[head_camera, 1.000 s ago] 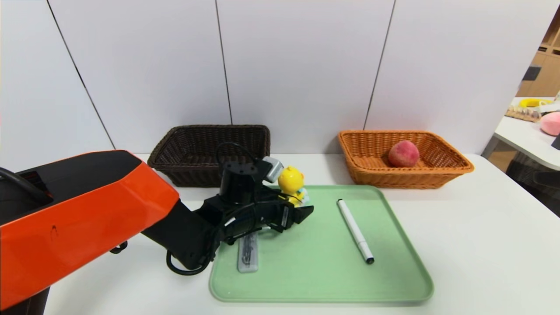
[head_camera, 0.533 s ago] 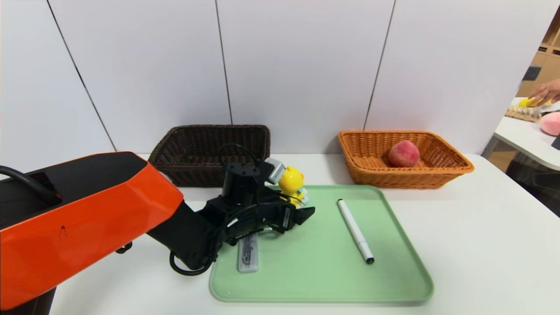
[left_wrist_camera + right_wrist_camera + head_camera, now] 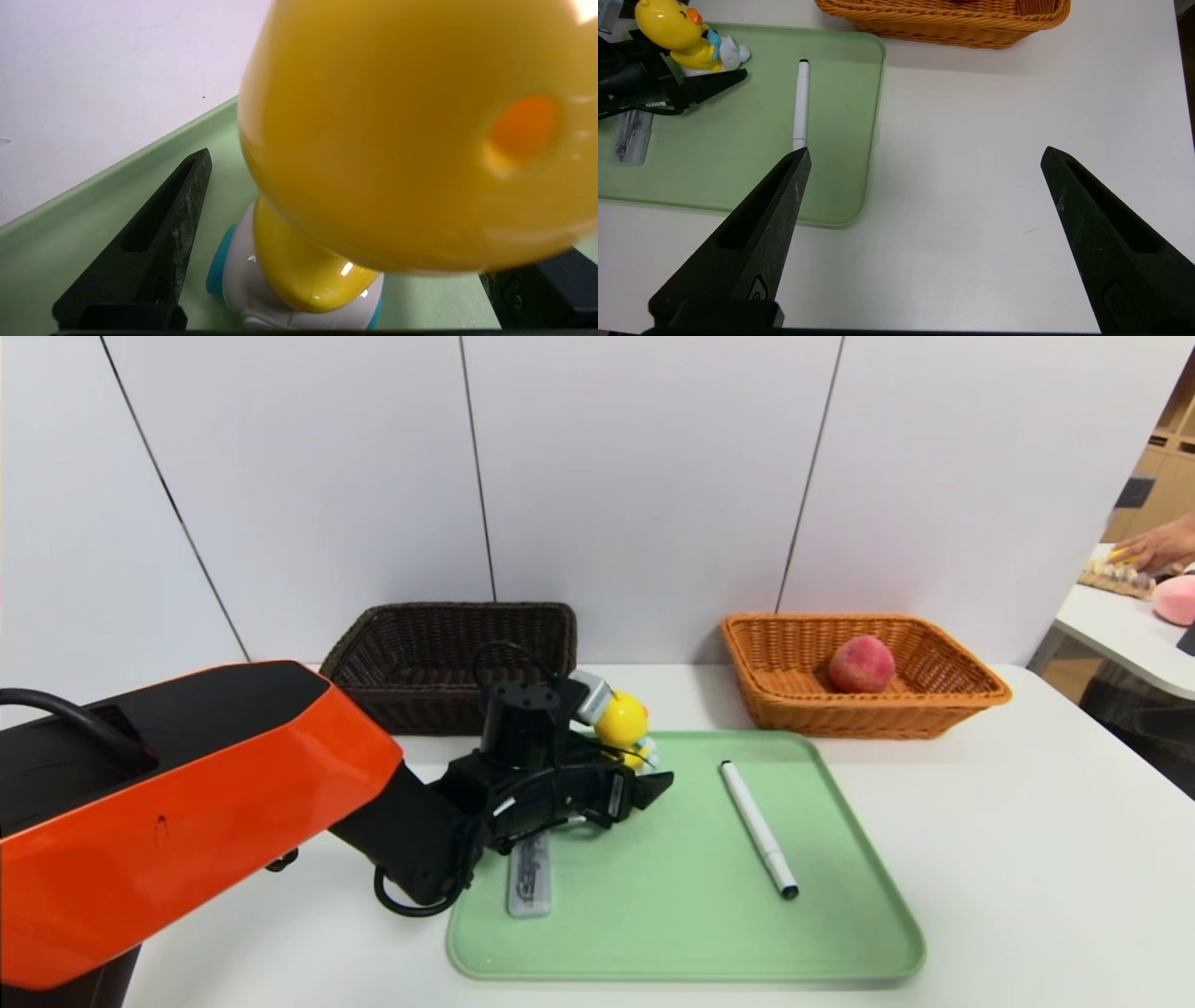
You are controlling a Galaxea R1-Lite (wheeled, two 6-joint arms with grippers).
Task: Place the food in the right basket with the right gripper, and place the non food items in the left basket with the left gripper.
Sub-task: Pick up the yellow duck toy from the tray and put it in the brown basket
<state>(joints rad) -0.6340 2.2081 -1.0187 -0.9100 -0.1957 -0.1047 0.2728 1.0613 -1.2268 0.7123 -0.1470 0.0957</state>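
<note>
Half enclosing the duck toy (image 3: 622,717) on the green tray (image 3: 691,933) with left gripper (image 3: 329,151) spread wide, hovering right gripper (image 3: 927,149) wide open above the table (image 3: 1027,840), showing peach (image 3: 862,665) inside orange basket (image 3: 868,717).

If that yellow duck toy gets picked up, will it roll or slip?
The duck toy might tip, as its big head sits above a smaller body. Its glossy surface looks smooth, so it could slip. It seems stiff, like moulded plastic.

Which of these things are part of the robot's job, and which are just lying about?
Part of the job:
- peach
- duck toy
- grey case
- white pen
- both baskets, dark brown and orange-tan

Just about:
- pink rounded object
- black chair-like thing, unclear
</note>
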